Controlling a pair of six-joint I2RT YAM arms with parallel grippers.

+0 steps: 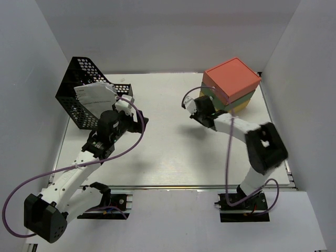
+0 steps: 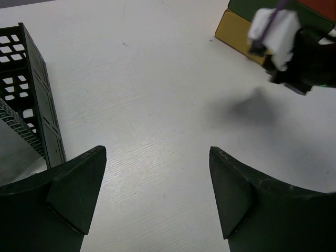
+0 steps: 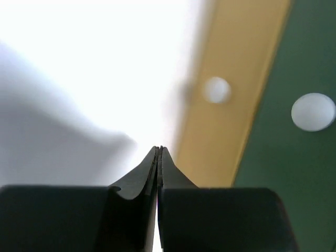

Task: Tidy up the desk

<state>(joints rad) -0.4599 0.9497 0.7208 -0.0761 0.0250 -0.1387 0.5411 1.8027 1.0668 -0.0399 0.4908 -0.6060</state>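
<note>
While left end effector (image 2: 157, 152) gapes, right end effector (image 3: 159, 150) closed empty

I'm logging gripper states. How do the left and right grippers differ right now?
The left gripper is open, fingers wide apart; the right gripper is shut, fingers pressed together. The left gripper sits beside the black basket; the right gripper faces the drawer box, close to its yellow and green drawers. Both hold nothing.
</note>
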